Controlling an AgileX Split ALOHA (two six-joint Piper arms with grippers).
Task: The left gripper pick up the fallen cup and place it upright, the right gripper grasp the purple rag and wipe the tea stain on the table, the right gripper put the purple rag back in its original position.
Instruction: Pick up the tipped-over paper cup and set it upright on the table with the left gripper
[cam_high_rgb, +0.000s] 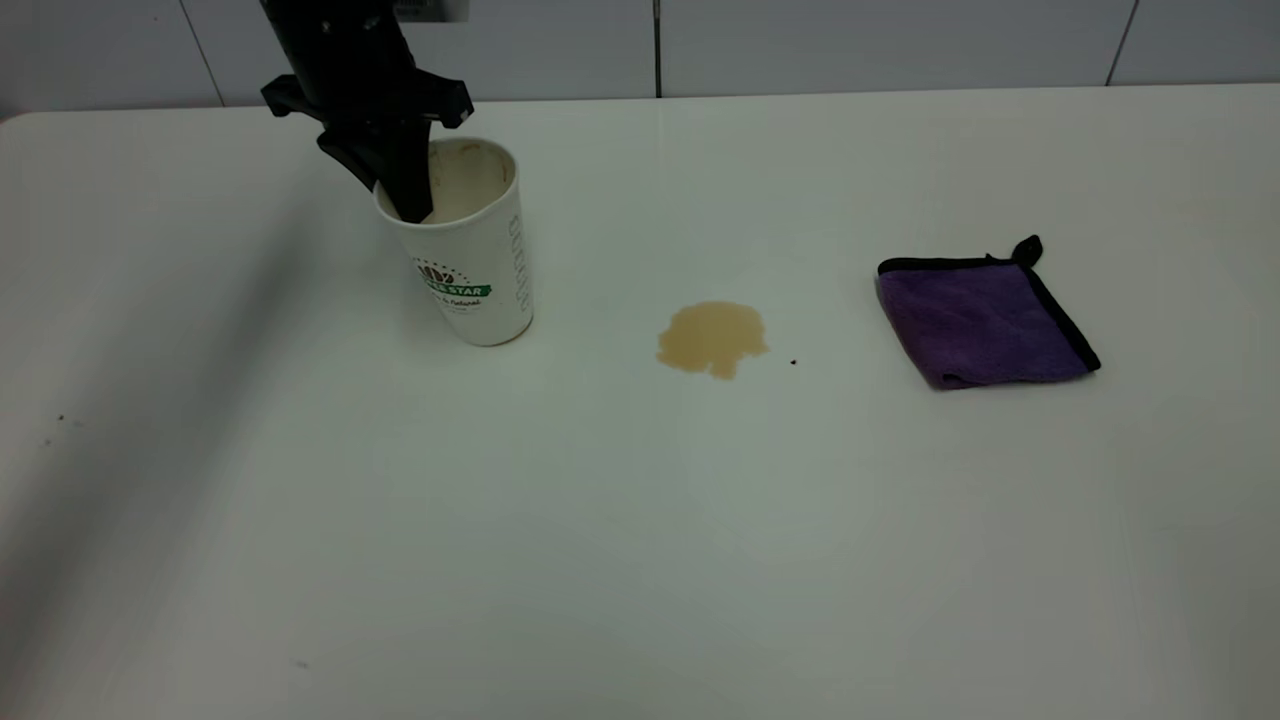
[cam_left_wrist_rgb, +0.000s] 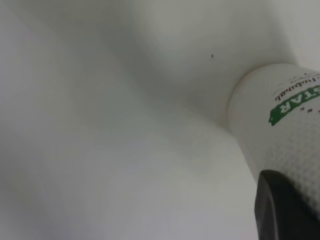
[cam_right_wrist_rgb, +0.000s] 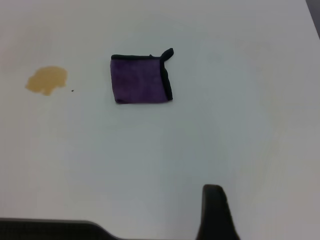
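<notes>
The white cup (cam_high_rgb: 470, 255) with the green logo stands upright on the table (cam_high_rgb: 640, 520) at the back left. My left gripper (cam_high_rgb: 385, 175) is at its rim, one finger inside the cup and one outside, shut on the wall. In the left wrist view a black finger (cam_left_wrist_rgb: 282, 210) lies against the cup's textured side (cam_left_wrist_rgb: 285, 125). The tea stain (cam_high_rgb: 711, 338) lies right of the cup. The purple rag (cam_high_rgb: 985, 318) lies folded farther right. My right gripper (cam_right_wrist_rgb: 215, 212) is out of the exterior view, high above the table, with the rag (cam_right_wrist_rgb: 141, 79) and stain (cam_right_wrist_rgb: 46, 80) far beyond it.
A tiny dark speck (cam_high_rgb: 793, 362) lies just right of the stain. A grey tiled wall (cam_high_rgb: 850, 45) runs along the table's back edge. A few small specks (cam_high_rgb: 60, 420) lie at the table's left.
</notes>
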